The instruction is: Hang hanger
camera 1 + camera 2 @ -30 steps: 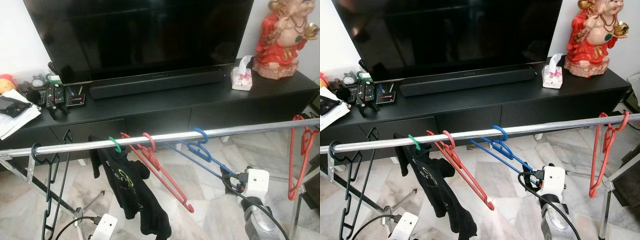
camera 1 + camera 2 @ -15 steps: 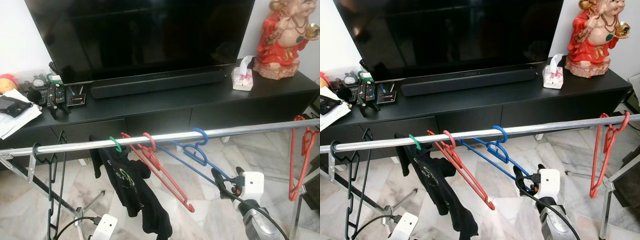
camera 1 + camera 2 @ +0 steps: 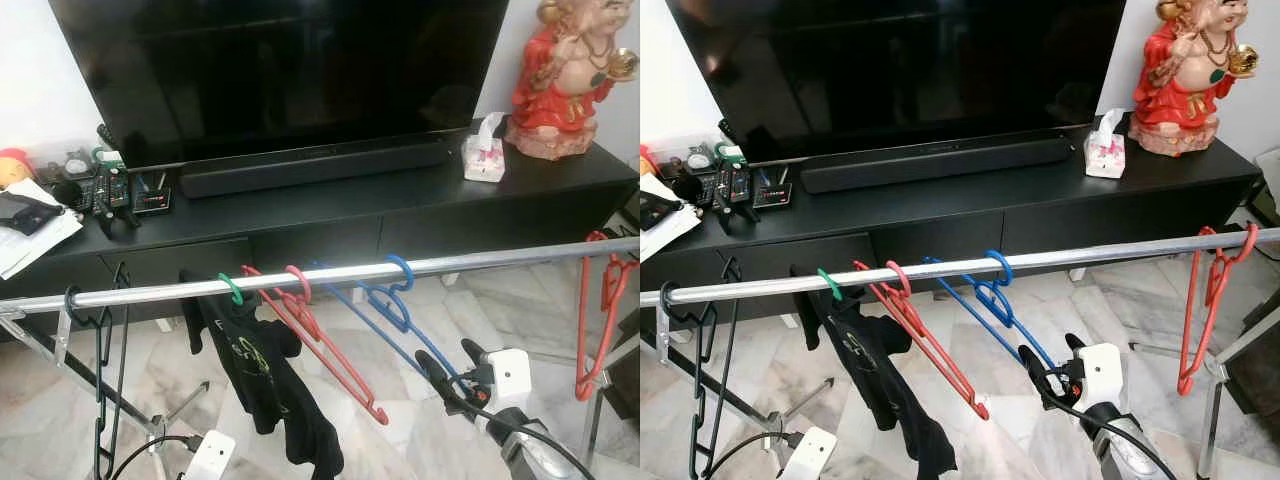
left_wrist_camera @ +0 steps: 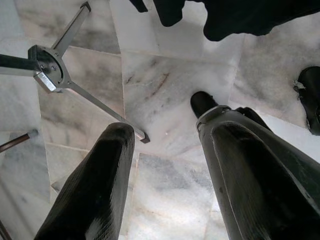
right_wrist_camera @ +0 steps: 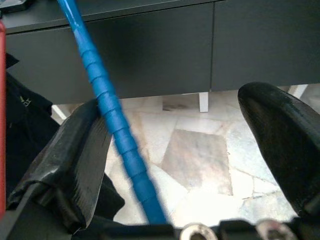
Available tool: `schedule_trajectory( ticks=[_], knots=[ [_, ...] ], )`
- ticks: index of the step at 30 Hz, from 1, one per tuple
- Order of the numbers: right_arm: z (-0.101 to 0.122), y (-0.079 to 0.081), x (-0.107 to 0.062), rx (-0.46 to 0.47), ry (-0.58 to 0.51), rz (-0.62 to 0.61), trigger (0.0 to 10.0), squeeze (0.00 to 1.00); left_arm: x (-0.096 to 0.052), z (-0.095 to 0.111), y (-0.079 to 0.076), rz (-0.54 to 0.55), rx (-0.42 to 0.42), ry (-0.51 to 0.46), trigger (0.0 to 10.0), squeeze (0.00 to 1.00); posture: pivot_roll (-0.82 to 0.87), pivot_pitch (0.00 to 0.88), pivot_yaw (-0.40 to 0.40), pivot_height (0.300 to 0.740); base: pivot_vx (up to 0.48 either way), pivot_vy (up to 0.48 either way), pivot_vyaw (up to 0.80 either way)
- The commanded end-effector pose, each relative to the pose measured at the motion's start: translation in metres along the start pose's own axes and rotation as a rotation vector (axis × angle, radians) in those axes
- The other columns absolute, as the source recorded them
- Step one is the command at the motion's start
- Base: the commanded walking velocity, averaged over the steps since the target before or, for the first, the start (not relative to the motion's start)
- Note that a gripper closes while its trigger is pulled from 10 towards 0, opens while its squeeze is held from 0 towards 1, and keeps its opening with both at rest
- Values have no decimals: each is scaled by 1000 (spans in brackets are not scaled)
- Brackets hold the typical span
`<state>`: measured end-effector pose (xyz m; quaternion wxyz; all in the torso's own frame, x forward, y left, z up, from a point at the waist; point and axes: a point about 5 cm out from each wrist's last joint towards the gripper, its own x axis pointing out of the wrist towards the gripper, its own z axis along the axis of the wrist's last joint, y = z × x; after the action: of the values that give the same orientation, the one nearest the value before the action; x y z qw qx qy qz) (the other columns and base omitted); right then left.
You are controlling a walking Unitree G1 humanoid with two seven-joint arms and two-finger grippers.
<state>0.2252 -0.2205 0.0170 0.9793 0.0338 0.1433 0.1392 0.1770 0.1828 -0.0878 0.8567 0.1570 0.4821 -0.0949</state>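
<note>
Over the silver rail (image 3: 330, 272), blue hanger (image 3: 395, 305) hooked on, body slanting down toward right tool (image 3: 1045, 378). Fingers (image 5: 82, 150) spread wide, blue bar running between them against one pad, not clamped; probably released because hook already bears the weight. Neighbours along same rail: green hanger (image 3: 231, 288) carrying black shirt (image 3: 262, 385), one red hanger (image 3: 315, 335) just beside it, black hanger (image 3: 105, 340) near left end, another red hanger (image 3: 600, 310) at far right. Left tool (image 4: 165, 150) low above marble floor (image 4: 165, 90) by rack's foot (image 4: 50, 70), fingers apart, holding nothing, idle. Behind rail, black tabletop (image 3: 330, 205) with television, soundbar, figurine. Hanging looks done; backing away likely remains.
</note>
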Motion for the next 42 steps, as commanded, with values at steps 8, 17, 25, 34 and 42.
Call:
schedule_trajectory(
  ticks=[8,17,25,34,42],
  knots=[
    [-1,10,-8,23,72,177,10000,0,-1,-4,2,-1,-6,16,10000,0,-177,0,29,740,0,0,0],
    [1,7,-16,12,91,226,10000,0,0,-3,2,0,-11,16,10000,0,-175,0,29,740,0,0,0],
    [7,-15,-21,56,-14,-108,10000,0,0,-3,2,0,-13,14,10000,0,-173,0,26,740,0,0,0],
    [11,24,-39,169,-141,-5,10000,0,0,-2,3,-3,-9,16,10000,0,-179,0,32,740,0,0,0],
    [19,20,-48,203,-195,-44,10000,0,0,-2,3,-4,-9,14,10000,0,-176,0,27,740,0,0,0]
  ],
)
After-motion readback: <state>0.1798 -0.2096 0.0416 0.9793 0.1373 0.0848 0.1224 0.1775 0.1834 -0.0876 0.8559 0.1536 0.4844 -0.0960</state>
